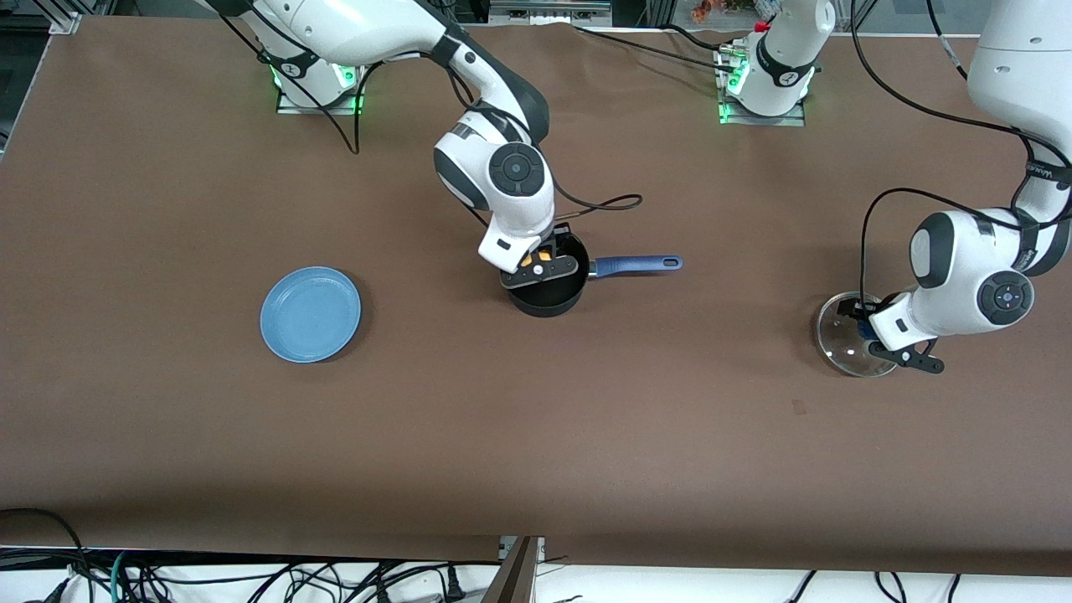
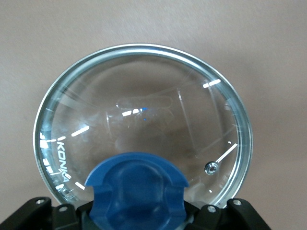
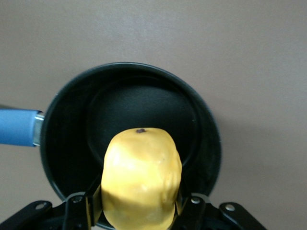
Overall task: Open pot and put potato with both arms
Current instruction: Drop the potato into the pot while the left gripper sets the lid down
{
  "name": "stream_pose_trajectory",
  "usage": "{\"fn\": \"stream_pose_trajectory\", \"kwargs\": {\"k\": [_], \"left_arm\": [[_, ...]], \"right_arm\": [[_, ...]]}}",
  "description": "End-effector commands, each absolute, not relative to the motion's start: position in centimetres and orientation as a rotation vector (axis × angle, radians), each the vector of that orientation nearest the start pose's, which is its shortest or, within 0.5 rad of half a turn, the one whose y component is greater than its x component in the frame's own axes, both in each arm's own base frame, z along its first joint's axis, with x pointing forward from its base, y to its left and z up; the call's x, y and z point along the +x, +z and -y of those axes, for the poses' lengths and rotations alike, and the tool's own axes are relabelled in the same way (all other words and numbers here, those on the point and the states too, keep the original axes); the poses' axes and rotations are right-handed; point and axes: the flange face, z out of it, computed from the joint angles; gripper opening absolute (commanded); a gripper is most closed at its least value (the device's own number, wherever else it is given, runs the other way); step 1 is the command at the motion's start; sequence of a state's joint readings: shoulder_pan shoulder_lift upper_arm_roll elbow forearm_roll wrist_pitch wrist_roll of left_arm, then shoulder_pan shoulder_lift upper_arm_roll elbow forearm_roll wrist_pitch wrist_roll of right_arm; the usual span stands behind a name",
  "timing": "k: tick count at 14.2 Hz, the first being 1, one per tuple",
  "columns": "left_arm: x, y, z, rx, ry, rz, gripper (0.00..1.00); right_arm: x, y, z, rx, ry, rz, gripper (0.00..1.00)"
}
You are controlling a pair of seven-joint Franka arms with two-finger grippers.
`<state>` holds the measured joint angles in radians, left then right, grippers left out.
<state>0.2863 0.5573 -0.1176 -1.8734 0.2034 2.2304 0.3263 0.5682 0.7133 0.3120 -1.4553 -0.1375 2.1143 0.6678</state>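
Pot: black round saucepan, uncovered, upright on the desk near its middle; mouth open to above, interior bare in the right wrist view.
Pot handle: long, blue, straight, with a hole at its end; points toward the left arm's end of the desk.
Potato: yellow-orange lump held above the pot's mouth, over the dark interior; only partly visible in the front view.
Right gripper: directly over the pot, jaws clamped on the potato from two sides.
Right arm: reaches from its base down to the pot at mid-desk.
Lid: round clear glass with a metal rim, lying on the desk toward the left arm's end, well apart from the pot; a small metal vent sits near its rim.
Lid knob: blue, at the lid's centre.
Left gripper: low over the lid, jaws closed around the blue knob.
Plate: flat, light blue, on the desk toward the right arm's end, well apart from the pot.
Desk: brown surface carrying the pot, lid and plate.
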Motion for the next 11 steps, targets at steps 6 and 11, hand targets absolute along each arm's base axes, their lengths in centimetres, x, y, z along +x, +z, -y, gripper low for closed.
{"fn": "stream_pose_trajectory", "kwargs": {"k": [6,11], "left_arm": [[64.2,25.7,-12.2,-3.012,0.354,-0.459,1.00],[66.1,35.0,-9.2,-3.015,0.241,-0.454,1.00]], "right_arm": [[49.6,27.2,-53.6,-3.070,0.084,0.299,1.00],[53.3,33.6,-48.4,-3.118,0.045,0.420,1.00]]}}
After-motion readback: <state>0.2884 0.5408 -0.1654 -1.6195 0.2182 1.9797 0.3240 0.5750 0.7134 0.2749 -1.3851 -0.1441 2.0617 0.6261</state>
